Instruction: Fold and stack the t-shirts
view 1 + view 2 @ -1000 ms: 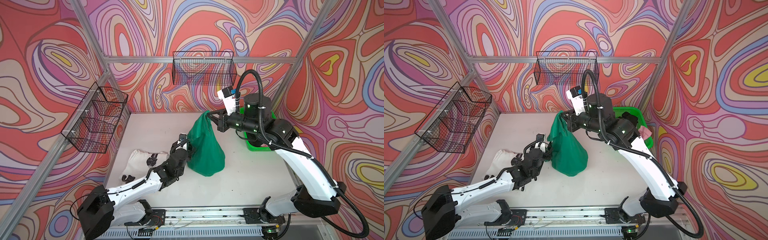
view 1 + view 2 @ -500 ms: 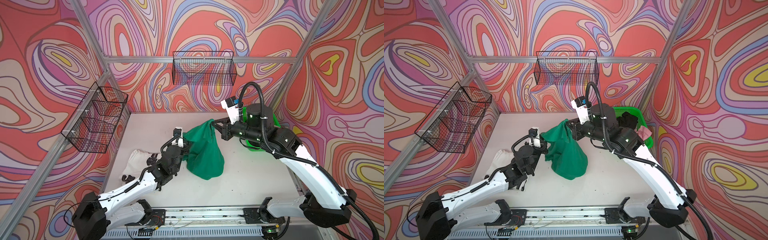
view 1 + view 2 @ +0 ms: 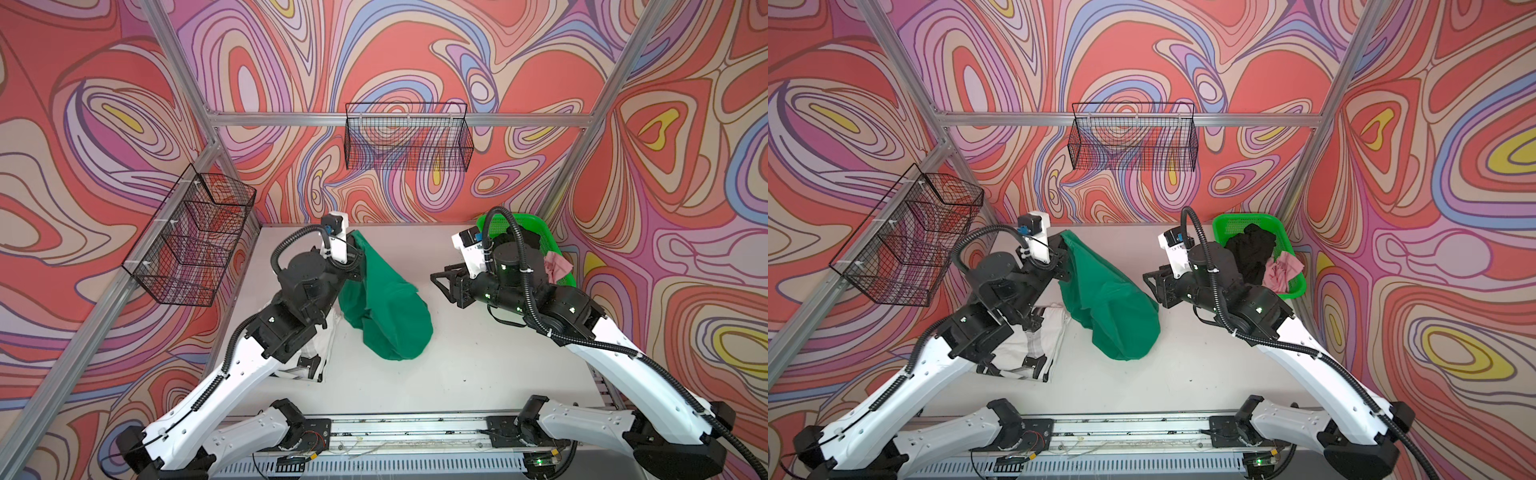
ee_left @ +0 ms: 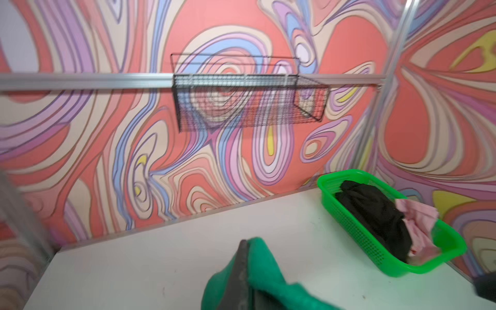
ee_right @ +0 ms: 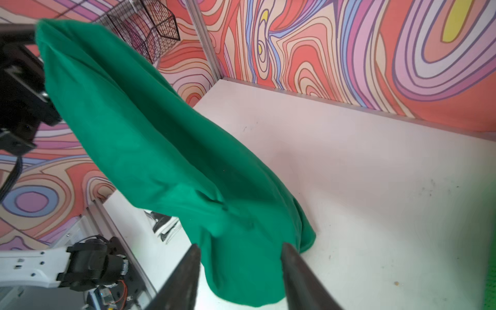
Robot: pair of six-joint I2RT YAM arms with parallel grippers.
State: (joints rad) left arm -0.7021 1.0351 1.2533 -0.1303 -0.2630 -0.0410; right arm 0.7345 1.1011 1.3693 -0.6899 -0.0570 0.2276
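white shirt [image 3: 1054, 332] pt hidden under left arm [image 3: 934, 365]; left end effector [image 4: 243, 252] tips wrapped in green shirt [image 4: 264, 268]

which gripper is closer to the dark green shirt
Left. The left gripper is shut on the dark green shirt at its raised top end; the right gripper stands open beside it, a gap away, not touching.

White table [image 3: 478, 374] under white t-shirt [image 3: 1046, 332], green basket [image 4: 354, 233], dark green t-shirt [image 3: 386, 316]

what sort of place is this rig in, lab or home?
Probably a lab robot cell, not a home: a left arm and right arm fixed to a rail at a white table, boxed in by a metal frame and swirl-printed walls.
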